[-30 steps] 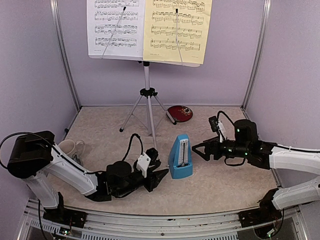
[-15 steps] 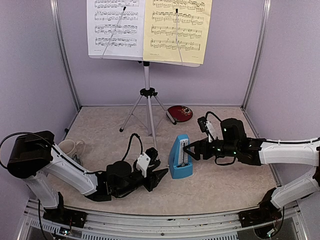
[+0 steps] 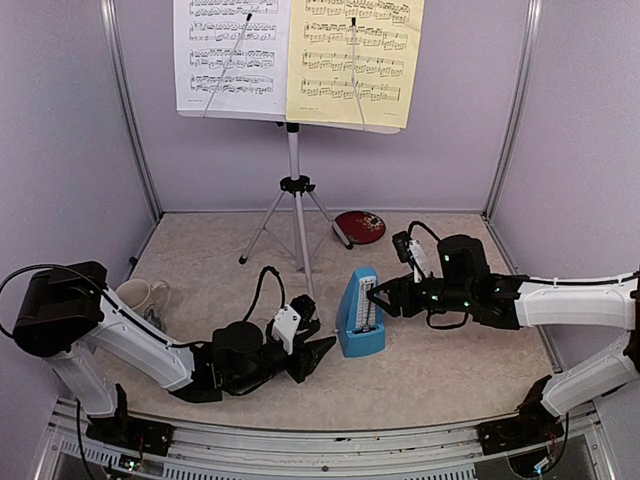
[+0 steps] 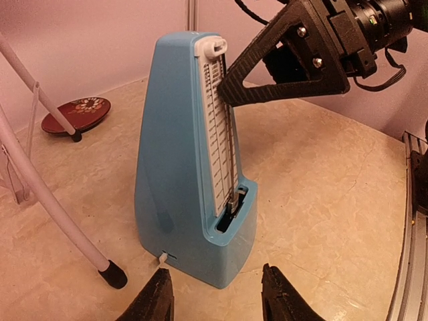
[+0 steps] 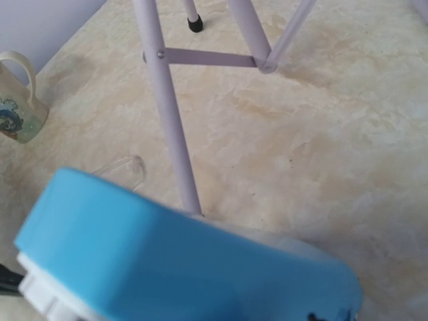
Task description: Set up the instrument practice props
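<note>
The blue pyramid metronome (image 3: 358, 314) stands upright on the table, its white scale facing the front. My right gripper (image 3: 373, 294) reaches in from the right at the metronome's top. In the left wrist view one of its black fingers (image 4: 267, 73) touches the white scale of the metronome (image 4: 180, 167); the other finger is hidden. My left gripper (image 4: 215, 295) is just to the left of the metronome, open and empty. The music stand (image 3: 295, 190) holds a white sheet (image 3: 232, 55) and a yellow sheet (image 3: 355, 60). The clear cover (image 5: 124, 170) lies on the table.
A red plate (image 3: 360, 226) sits behind the tripod's right leg. A patterned mug (image 3: 140, 295) stands at the left, beside my left arm. A tripod leg (image 5: 170, 120) comes down just behind the metronome (image 5: 167, 261). Walls close in on three sides.
My right gripper has moved left, from beside the metronome up to its top, and its jaws have narrowed. The left arm and the metronome have not moved.
</note>
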Robot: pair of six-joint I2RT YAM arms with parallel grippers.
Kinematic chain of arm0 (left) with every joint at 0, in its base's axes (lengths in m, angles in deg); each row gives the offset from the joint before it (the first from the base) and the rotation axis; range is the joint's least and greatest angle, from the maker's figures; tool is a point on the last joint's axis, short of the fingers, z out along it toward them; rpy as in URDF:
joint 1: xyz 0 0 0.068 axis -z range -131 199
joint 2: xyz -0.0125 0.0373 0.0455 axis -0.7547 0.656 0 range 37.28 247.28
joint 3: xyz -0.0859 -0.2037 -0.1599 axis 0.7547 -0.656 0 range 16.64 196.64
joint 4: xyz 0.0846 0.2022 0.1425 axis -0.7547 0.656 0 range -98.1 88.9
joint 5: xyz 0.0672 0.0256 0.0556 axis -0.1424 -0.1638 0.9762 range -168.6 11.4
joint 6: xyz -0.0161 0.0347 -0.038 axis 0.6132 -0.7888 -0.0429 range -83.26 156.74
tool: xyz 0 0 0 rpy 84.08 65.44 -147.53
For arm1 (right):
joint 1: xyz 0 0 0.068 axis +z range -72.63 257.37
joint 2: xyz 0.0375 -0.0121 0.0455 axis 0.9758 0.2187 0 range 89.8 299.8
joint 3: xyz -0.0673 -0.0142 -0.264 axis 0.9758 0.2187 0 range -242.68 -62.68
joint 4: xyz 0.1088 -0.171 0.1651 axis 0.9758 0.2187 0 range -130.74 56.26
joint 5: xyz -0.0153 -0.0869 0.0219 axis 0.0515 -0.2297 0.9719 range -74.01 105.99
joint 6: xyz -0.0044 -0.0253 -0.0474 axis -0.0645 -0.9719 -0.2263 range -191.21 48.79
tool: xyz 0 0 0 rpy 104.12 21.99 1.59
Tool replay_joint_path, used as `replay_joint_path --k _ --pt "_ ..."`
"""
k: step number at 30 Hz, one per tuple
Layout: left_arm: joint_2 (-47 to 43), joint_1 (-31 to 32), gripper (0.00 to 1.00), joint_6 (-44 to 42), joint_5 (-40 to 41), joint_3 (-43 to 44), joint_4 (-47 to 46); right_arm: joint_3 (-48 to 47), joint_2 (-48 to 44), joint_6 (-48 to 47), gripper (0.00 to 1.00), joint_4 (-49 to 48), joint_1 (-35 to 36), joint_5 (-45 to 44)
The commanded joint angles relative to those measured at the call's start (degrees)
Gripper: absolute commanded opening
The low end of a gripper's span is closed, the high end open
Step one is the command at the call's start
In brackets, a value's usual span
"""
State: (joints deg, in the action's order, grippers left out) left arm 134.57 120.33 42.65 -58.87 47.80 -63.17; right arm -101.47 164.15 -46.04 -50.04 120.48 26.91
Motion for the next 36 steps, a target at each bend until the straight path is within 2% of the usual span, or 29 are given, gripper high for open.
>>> replay_joint_path --k 1,9,12,15,19,26,32,36 --pt "-0.95 -0.20 0.45 -0.37 0.04 0.40 -0.01 -0.67 -1.24 0.08 0.57 -0.39 0.40 -2.18" --pt "-0.38 -0.15 0.44 -0.03 0.08 0.57 0.56 1.61 -3.59 0.30 0.50 0.09 0.38 -2.97" --pt "-0.19 -0.27 0.44 -0.02 0.13 0.66 0.57 2.18 -4.46 0.28 0.50 0.54 0.38 -3.02" --pt "-0.26 -0.27 0.44 -0.03 0.46 0.66 0.60 3.01 -5.84 -0.02 0.56 0.75 0.39 -2.39" --pt "-0.14 -0.28 0.46 0.25 1.07 0.51 0.55 4.23 -7.37 -0.06 0.70 -0.07 0.39 -1.41" --pt "-0.30 -0.11 0.65 2.99 5.32 0.24 0.94 3.56 -6.18 0.70 0.82 -2.50 0.71 -1.65" --pt "-3.73 0.20 0.80 3.97 11.78 -2.94 -0.79 2.31 -4.86 0.74 0.87 -2.57 2.55 -2.69" --pt "-5.87 0.07 0.87 4.25 14.28 -5.27 -2.49 2.22 -4.29 0.74 0.90 -3.03 3.46 -3.74"
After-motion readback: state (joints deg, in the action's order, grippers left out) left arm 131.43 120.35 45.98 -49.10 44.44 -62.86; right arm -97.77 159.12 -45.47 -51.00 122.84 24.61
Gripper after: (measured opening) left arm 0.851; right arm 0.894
